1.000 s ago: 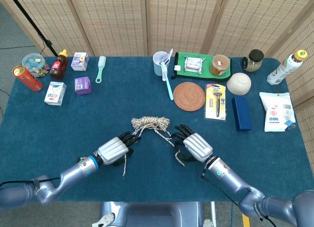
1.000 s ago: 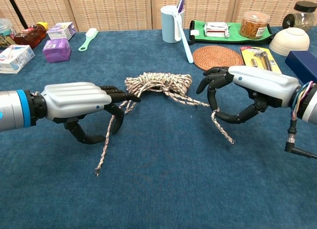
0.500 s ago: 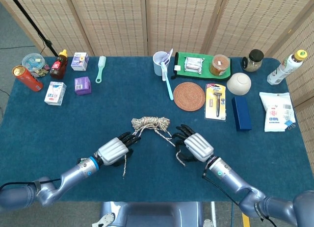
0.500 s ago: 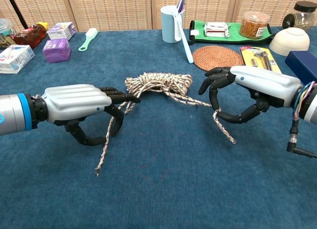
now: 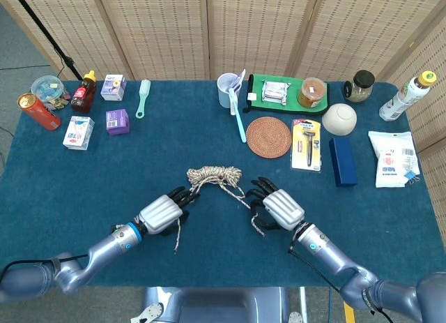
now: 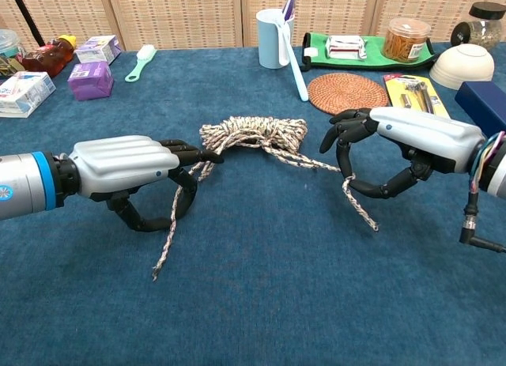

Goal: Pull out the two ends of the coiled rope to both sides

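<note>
The coiled rope [image 5: 213, 174] [image 6: 253, 133] lies as a beige bundle at the middle of the blue table. One strand runs left and down past my left hand [image 5: 162, 213] [image 6: 130, 176], whose fingers pinch it; the loose end [image 6: 162, 259] trails toward the front edge. The other strand runs right to my right hand [image 5: 277, 208] [image 6: 399, 149], which has it hooked around the curled thumb, and a short tail [image 6: 360, 208] hangs below. Both hands sit just in front of the coil, one on each side.
Behind the coil stand a white cup [image 5: 228, 90] with a toothbrush [image 5: 237, 117], a woven coaster [image 5: 268, 136], a razor pack [image 5: 306, 144], a white bowl [image 5: 339, 118] and a blue box [image 5: 342, 161]. Boxes [image 5: 117, 121], a bottle [image 5: 83, 93] and a can [image 5: 37, 111] sit far left.
My right hand has shifted slightly right with its strand. My left hand has stayed about in place with its strand.
</note>
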Robot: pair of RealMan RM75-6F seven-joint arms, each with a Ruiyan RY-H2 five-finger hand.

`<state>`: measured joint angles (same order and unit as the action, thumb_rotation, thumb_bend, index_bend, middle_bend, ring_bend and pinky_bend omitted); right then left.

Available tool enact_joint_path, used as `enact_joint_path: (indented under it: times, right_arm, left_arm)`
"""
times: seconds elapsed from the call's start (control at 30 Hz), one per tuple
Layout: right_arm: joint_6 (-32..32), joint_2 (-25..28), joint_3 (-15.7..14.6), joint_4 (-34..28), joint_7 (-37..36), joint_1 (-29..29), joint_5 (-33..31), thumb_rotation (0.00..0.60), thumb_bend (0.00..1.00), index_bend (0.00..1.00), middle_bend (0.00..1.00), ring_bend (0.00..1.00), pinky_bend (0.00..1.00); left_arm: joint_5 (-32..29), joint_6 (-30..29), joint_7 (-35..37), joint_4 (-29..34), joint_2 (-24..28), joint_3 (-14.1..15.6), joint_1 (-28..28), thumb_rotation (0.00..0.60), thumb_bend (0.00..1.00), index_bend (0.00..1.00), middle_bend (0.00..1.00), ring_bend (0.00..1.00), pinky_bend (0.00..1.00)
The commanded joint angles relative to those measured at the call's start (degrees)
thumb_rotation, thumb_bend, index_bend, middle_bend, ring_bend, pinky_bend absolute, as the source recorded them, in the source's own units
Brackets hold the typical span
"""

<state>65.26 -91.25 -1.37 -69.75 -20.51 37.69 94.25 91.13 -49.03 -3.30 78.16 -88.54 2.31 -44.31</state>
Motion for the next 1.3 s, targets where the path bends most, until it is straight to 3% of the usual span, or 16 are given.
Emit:
enact_joint_path:
  times: [0.03, 0.3, 0.53, 0.7, 1.3]
  right_arm:
    - [-0.03, -0.04, -0.01, 0.11, 0.11, -0.05, 0.03, 0.6, 0.47, 0.64, 0.27, 0.09, 0.0]
    - [-0.05, 0.1, 0.07, 0.09, 0.16, -0.19, 0.04, 0.6, 0.46, 0.64, 0.27, 0.09, 0.0]
    - [-0.1, 0.2, 0.12, -0.04, 0.33, -0.33, 0.02, 0.6, 0.46, 0.64, 0.27, 0.09, 0.0]
    - [-0.07, 0.2, 0.23, -0.07, 0.32, -0.34, 0.06, 0.6, 0.46, 0.65, 0.28, 0.09, 0.0]
    - [0.02, 0.14, 0.28, 0.22, 0.07, -0.63, 0.09, 0.6, 0.46, 0.65, 0.29, 0.1, 0.0]
  left_arm:
    - [-0.23, -0.29, 0.14, -0.11, -0.14, -0.14, 0.05, 0.587, 0.37, 0.56, 0.0, 0.0, 0.0]
    - [-0.61, 0.04, 0.0, -0.39, -0.4, 0.12, -0.13, 0.6, 0.37, 0.6, 0.0, 0.0, 0.0]
    - [-0.78, -0.13, 0.31, -0.43, -0.47, 0.06, -0.28, 0.6, 0.37, 0.46, 0.0, 0.0, 0.0]
    - [-1.06, 0.09, 0.25, -0.14, -0.3, 0.04, -0.46, 0.6, 0.37, 0.42, 0.0, 0.0, 0.0]
    - [-1.8, 0.3, -0.01, -0.82, -1.1, 0.27, -0.46, 0.6, 0.37, 0.59, 0.0, 0.0, 0.0]
